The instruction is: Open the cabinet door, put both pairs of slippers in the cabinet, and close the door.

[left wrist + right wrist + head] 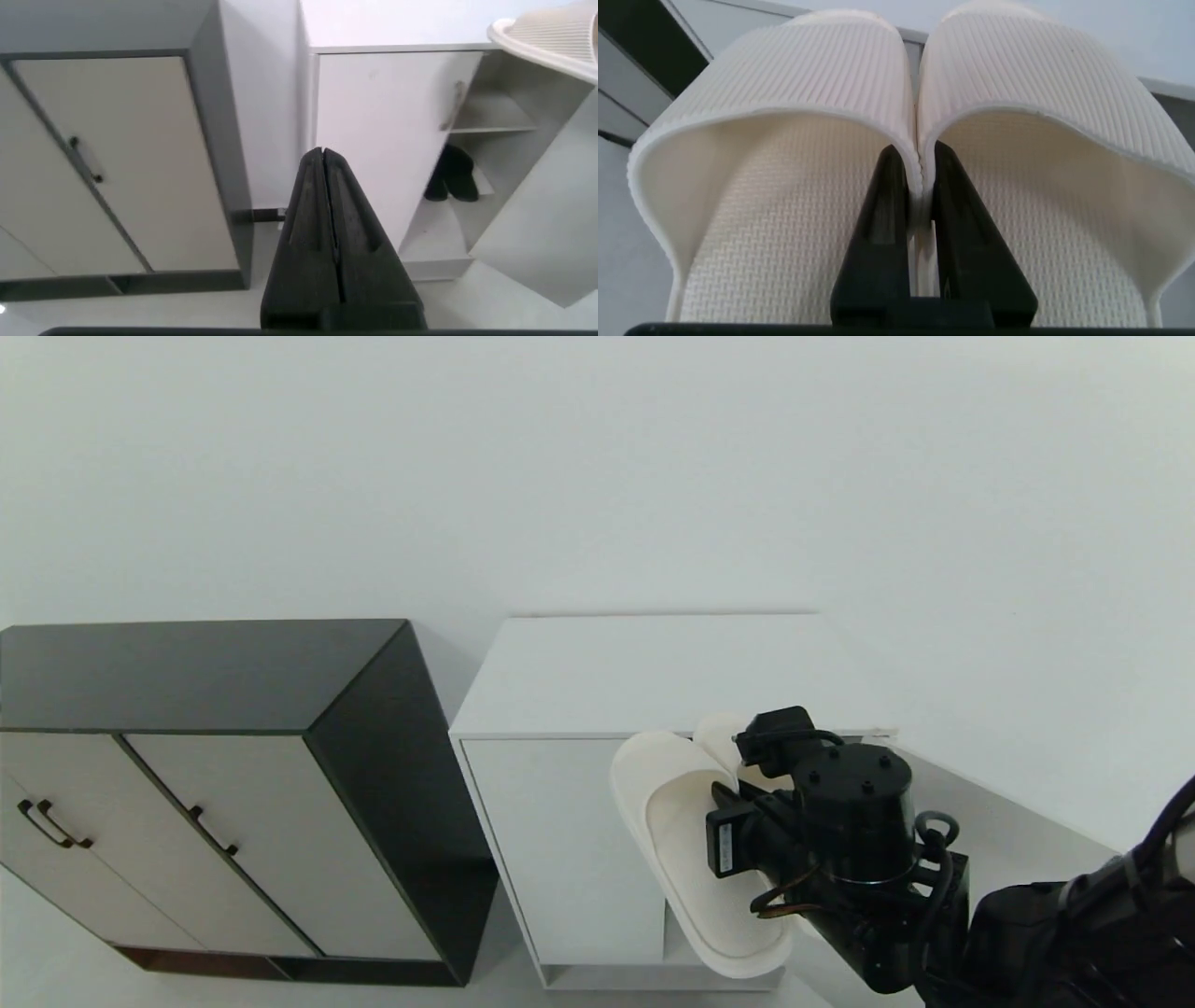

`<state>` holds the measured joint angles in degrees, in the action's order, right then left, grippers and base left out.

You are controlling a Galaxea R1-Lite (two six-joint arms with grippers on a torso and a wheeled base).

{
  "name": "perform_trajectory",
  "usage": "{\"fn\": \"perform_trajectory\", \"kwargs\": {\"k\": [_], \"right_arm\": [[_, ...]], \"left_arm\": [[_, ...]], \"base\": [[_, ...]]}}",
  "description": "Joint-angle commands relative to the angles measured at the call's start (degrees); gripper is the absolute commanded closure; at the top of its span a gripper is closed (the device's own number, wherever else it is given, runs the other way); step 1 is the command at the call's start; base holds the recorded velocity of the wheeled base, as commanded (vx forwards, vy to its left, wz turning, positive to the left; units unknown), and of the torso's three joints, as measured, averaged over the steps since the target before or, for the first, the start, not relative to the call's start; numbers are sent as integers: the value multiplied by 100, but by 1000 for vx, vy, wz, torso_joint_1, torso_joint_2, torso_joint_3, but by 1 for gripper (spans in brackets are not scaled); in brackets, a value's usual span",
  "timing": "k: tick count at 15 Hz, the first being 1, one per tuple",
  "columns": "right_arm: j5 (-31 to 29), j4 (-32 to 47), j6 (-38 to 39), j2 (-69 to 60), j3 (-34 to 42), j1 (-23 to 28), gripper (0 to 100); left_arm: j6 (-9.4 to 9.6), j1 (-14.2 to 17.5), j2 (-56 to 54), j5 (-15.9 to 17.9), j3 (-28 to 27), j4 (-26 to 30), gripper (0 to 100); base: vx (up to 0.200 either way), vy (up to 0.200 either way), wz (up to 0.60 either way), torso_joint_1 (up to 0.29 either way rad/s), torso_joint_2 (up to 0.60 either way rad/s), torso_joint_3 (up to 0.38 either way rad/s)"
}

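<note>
Right wrist view showed the right hand pinching the cream slippers together by their adjoining inner edges, held before the white cabinet. They looked light, soft and springy, so that paired pinch seemed apt. The left hand was closed, empty.

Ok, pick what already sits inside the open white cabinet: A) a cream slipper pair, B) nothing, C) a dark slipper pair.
C: the dark slipper pair sits below the shelf in the white cabinet; the cream ribbed slippers are clamped in the right tool.
</note>
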<state>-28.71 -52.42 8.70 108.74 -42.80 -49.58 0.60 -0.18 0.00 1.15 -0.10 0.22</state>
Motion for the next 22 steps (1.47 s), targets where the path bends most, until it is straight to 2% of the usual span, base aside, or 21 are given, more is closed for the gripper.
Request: {"fn": "perform_trajectory", "kwargs": {"k": [1,6,22], "right_arm": [[102,-119,-106,-99,167,62,100],[111,-225,-115,-116,237,54,100],[120,-260,-115,-99,299,10,100]], "left_arm": [[2,1,0,0,1,4,100],[2,1,0,0,1,4,100],[2,1,0,0,1,4,100]], "base": [[0,-200,0,2,-2,2],[0,-200,0,4,0,1],[0,0,0,0,0,0]]}}
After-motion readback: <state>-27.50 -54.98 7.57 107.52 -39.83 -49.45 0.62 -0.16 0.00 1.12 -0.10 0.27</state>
